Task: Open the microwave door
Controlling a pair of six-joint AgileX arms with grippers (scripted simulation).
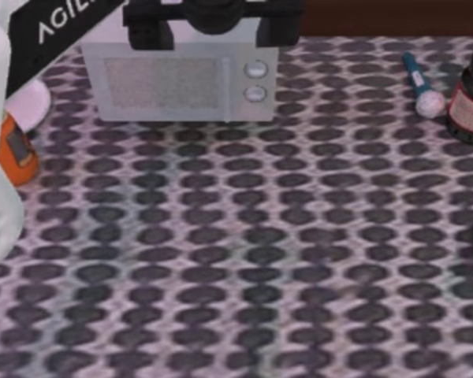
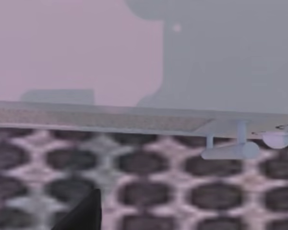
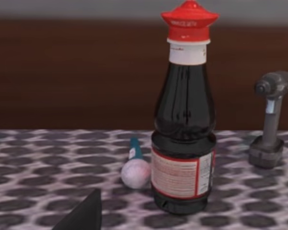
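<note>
At the far left of the bench stands the microwave, its door flush and closed. No opening is done yet. Left arm is above it; whether either end effector is open, I cannot tell.

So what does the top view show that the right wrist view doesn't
Only the top view shows the microwave, its door shut, the two knobs and the left arm at the table's left edge. Only the right wrist view shows a grey power drill and the bottle's red cap. Both show the dark sauce bottle, the teal-handled brush and the patterned tabletop.
</note>
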